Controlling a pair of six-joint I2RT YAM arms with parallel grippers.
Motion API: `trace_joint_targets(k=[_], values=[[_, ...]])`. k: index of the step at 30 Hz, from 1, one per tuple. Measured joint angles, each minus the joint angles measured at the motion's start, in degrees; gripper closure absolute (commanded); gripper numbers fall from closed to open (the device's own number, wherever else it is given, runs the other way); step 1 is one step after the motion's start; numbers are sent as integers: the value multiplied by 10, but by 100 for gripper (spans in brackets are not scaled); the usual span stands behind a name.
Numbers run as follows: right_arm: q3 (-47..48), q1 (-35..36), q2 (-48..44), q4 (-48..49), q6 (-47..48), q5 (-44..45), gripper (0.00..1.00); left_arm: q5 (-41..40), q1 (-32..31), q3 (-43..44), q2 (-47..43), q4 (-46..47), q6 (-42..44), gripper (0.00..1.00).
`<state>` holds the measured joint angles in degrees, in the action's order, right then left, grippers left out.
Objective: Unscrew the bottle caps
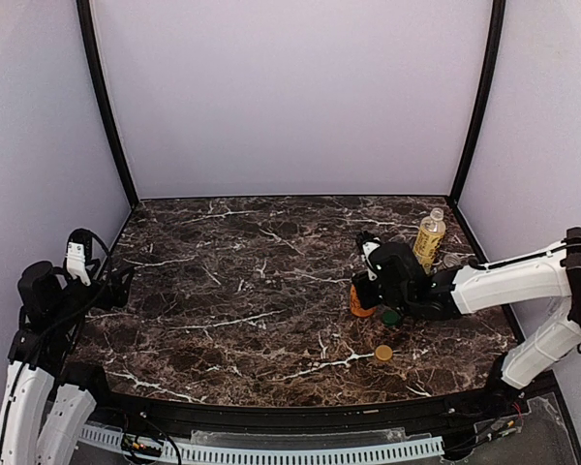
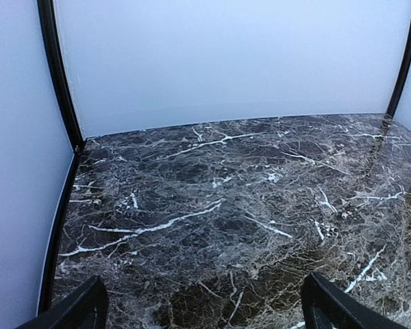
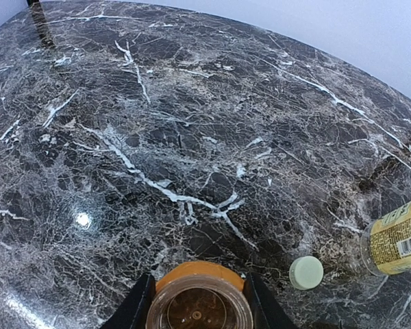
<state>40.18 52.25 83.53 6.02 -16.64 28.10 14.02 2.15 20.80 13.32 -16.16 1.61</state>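
Observation:
The short orange bottle [image 1: 360,300] stands right of the table's middle. In the right wrist view its mouth [image 3: 198,305] is uncapped, and my right gripper [image 3: 197,308] is shut on its neck, one finger on each side. A cream-white cap [image 3: 306,272] lies on the table just right of it. A gold-orange cap [image 1: 382,353] lies nearer the front edge. A dark green cap [image 1: 391,316] sits under the right wrist. The yellow-green tea bottle [image 1: 428,237] stands behind the right gripper [image 1: 376,283] and shows at the right wrist view's edge [image 3: 401,240]. My left gripper [image 2: 205,317] is open and empty at the far left [image 1: 116,286]. The clear bottle is not plainly visible.
The dark marble table [image 1: 242,281] is enclosed by pale walls with black corner posts [image 1: 105,107]. The right arm [image 1: 513,281] reaches in from the right edge.

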Motion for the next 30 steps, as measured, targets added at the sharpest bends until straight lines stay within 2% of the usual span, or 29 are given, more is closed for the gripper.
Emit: trace_joint_targets(k=[3, 7, 11, 17, 22, 26, 30], values=[[-14, 0, -7, 16, -4, 0, 45, -3, 12, -2, 0, 7, -4, 1], [-27, -1, -22, 16, -9, -4, 28, -2, 21, -4, -1, 13, -6, 1], [-28, -2, -45, 13, 5, -13, 3, -1, 26, -4, 0, 15, -8, 1], [9, -2, -80, -30, 29, -27, 1, 5, 30, -4, 1, 17, -8, 1], [111, -35, -111, -104, 58, -31, 1, 12, 37, -9, 1, 26, -8, 1], [172, -126, -144, -159, 71, -20, 1, 15, 43, -11, 1, 28, -8, 1], [184, -278, -194, -211, 70, -36, 1, 17, 49, -12, 1, 28, -8, 1]])
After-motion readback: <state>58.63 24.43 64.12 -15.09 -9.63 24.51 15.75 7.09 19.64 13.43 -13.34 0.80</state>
